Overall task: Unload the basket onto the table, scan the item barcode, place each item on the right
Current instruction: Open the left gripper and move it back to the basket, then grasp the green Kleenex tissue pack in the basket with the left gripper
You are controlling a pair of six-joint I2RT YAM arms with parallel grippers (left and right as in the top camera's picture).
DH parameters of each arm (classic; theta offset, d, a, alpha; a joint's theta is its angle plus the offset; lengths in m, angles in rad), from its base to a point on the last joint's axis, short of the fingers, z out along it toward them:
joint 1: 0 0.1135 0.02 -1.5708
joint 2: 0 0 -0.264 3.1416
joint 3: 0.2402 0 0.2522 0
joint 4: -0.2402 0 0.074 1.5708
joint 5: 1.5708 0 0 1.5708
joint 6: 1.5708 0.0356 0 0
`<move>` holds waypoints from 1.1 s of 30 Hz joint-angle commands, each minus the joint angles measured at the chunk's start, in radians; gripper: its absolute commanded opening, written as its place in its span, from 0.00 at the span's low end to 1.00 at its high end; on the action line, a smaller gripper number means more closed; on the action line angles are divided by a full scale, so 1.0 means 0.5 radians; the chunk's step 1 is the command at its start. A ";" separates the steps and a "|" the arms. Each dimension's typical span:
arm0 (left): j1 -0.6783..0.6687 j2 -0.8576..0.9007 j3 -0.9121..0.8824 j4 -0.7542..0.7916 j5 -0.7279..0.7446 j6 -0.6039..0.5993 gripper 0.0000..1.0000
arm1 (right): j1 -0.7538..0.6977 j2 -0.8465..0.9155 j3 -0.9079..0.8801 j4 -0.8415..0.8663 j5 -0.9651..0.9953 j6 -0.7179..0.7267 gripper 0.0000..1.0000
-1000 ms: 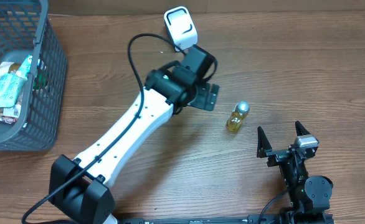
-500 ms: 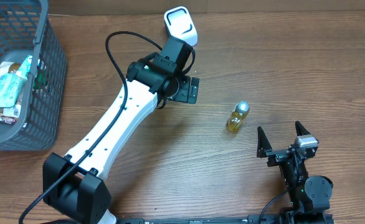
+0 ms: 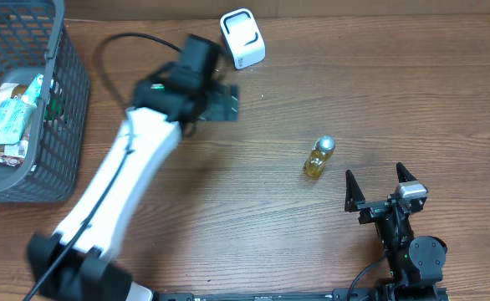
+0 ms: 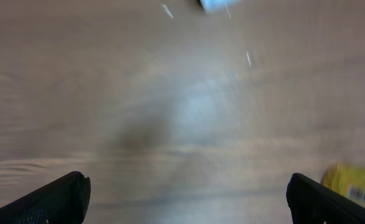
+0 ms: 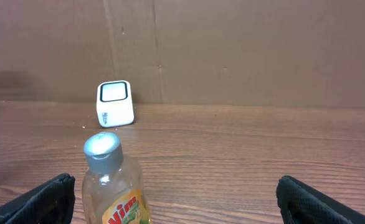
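Swinging my left gripper (image 3: 222, 101) leftward, away from the bottle (image 3: 319, 157) and past the scanner (image 3: 242, 38) toward the basket (image 3: 71, 92), jaws spread and empty; bottle stands unheld on the worktop (image 3: 412, 92) before my released right gripper (image 3: 380, 191), so probably scanned already.

1. Overhead: fixed high, facing straight down on the table (image 3: 354, 84); basket (image 3: 69, 92) at 9, scanner (image 3: 242, 37) at 12, bottle (image 3: 319, 158) at 3.
2. Left wrist: close over the table, facing down, blurred; left fingers (image 4: 58, 196) at 7 and 5, scanner edge at 12, bottle corner at 4.
3. Right wrist: low, near table level, facing level toward the back wall (image 5: 263, 50); right fingers (image 5: 45, 199) at 7 and 5, bottle close at 7, scanner farther at 10.
4. Shared by all three: scanner and bottle.
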 commanded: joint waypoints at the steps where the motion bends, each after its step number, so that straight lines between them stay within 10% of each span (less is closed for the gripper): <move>1: 0.166 -0.243 0.030 0.044 -0.064 0.160 1.00 | -0.006 -0.018 -0.021 0.005 0.019 -0.008 1.00; 20: 1.207 -0.549 0.030 0.391 -0.195 0.541 1.00 | -0.006 -0.018 -0.021 0.005 0.019 -0.008 1.00; 33: 1.881 -0.354 0.199 0.489 0.543 0.488 0.98 | -0.006 -0.018 -0.021 0.005 0.020 -0.008 1.00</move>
